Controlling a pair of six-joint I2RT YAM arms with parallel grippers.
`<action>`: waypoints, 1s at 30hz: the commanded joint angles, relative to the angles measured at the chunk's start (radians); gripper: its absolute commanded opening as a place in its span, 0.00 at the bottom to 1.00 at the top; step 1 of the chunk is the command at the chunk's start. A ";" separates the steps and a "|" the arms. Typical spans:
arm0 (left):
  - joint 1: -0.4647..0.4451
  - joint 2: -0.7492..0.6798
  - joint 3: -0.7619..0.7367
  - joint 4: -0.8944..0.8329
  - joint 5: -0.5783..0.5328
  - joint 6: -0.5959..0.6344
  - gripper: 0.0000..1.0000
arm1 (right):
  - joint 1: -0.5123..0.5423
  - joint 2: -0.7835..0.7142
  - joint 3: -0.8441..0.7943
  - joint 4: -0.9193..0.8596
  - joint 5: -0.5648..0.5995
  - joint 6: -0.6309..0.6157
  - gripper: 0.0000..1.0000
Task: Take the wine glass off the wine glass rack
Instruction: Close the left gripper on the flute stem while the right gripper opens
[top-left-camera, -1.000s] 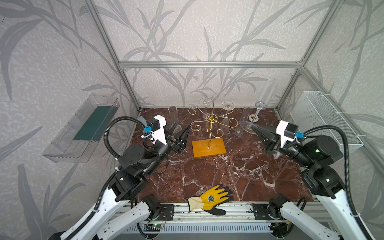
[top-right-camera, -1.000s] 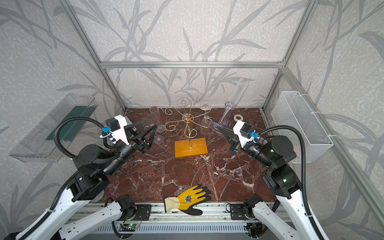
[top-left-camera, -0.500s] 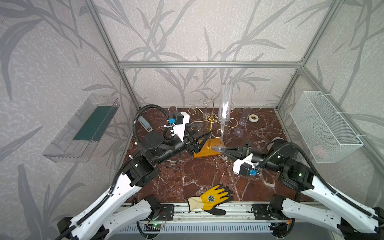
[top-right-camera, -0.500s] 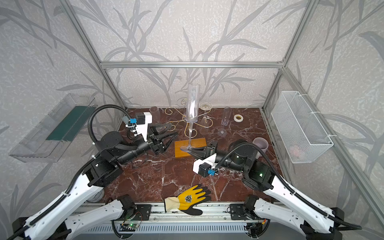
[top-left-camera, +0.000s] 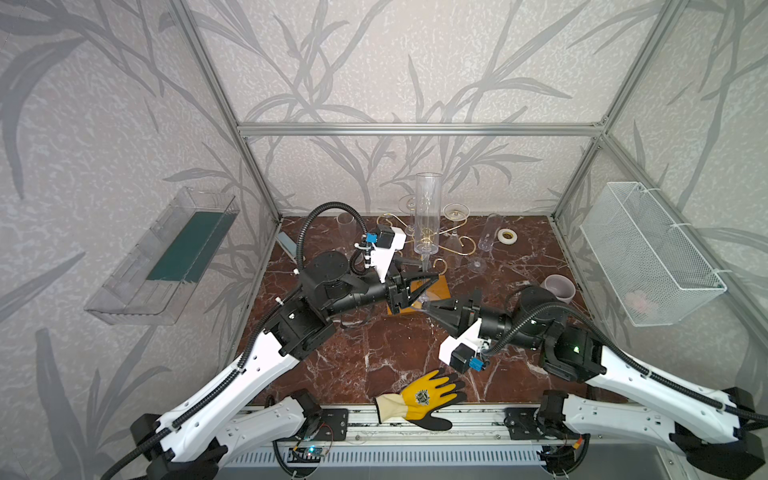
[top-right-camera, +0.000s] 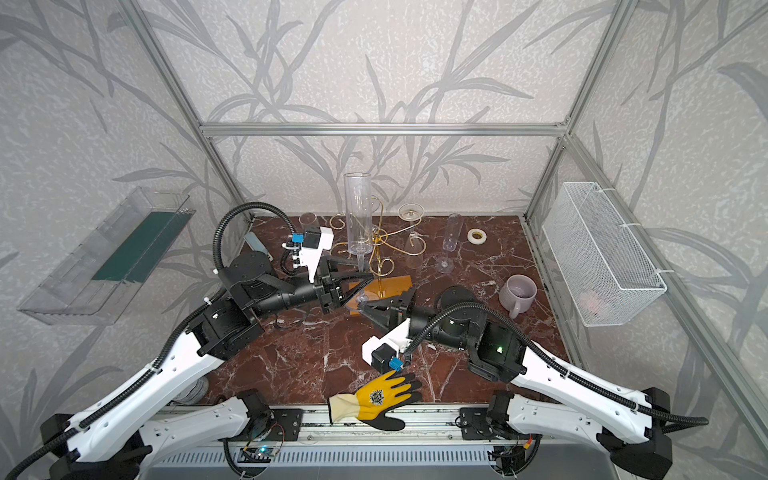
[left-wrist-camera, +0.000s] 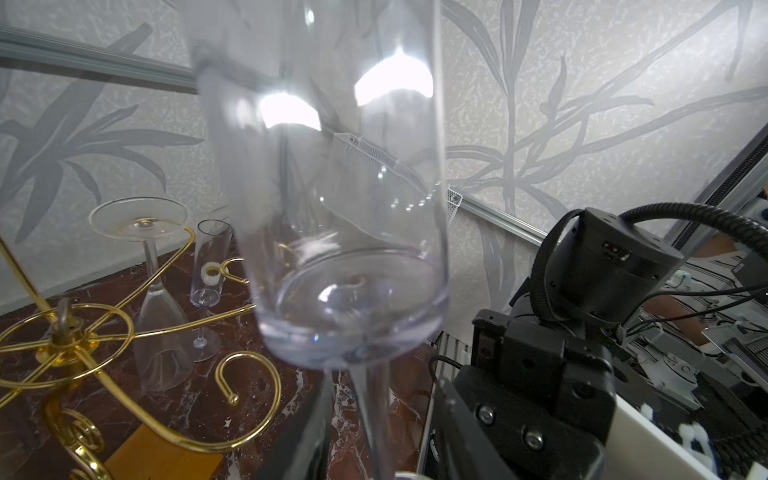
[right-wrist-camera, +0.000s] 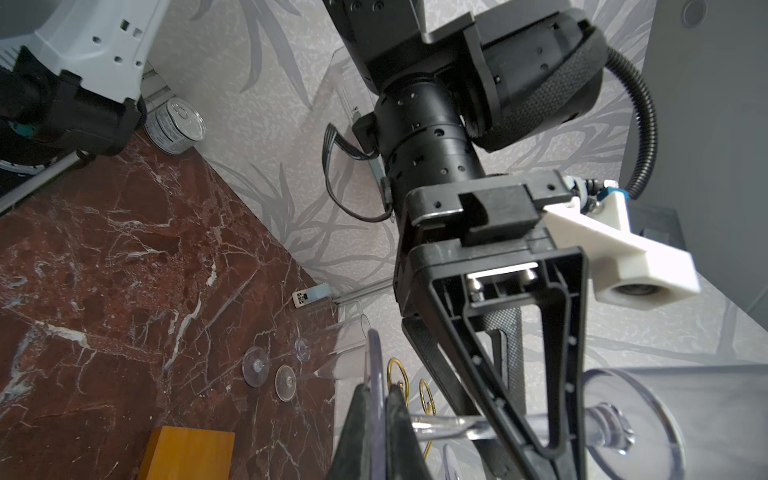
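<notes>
Since the wine glass (top-left-camera: 428, 216) is already clear of the rack's arms and stands upright in the air, long axis vertical, the next move looks to turn on the stem (left-wrist-camera: 374, 415). It runs down between the fingers (right-wrist-camera: 505, 345) of the left pincer (top-left-camera: 430, 280), which comes in level from the left, crosswise to it. That pincer is part-spread: marble shows between the stem and one finger in the left wrist view, so no grip there yet. The right pincer (top-left-camera: 429, 305) comes from the right, is pressed together on the rim of the foot (right-wrist-camera: 371, 365), and carries the glass alone. It's a thin edge hold that could pivot, my guess. Both arms are at the glass. The wine glass rack (top-right-camera: 376, 245) sits just behind, gold curls near the stem, with its orange base (top-right-camera: 395, 286) showing behind the pincer tips and a hanging glass (top-right-camera: 411, 237) inverted on it. The surface (top-left-camera: 374, 353) is red-brown marble: a flute (top-right-camera: 451, 237) right of the rack, a second flute (top-right-camera: 309, 222) rear left, tape roll (top-left-camera: 508, 235), mug (top-left-camera: 559, 286), and glove (top-left-camera: 419, 399) at the front edge. The room is an aluminium-framed cage with leaf-print walls, a wire basket (top-left-camera: 648, 257) on the right wall and a clear tray (top-left-camera: 166, 257) on the left.
</notes>
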 joint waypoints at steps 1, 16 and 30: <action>0.005 0.004 0.033 0.005 0.019 -0.006 0.33 | 0.017 -0.005 -0.008 0.091 0.057 -0.051 0.00; 0.005 0.010 0.005 0.093 0.017 -0.042 0.00 | 0.047 0.001 -0.041 0.098 0.131 -0.131 0.27; 0.003 -0.132 -0.074 0.060 -0.253 0.252 0.00 | 0.048 0.005 0.261 0.064 0.372 0.662 0.99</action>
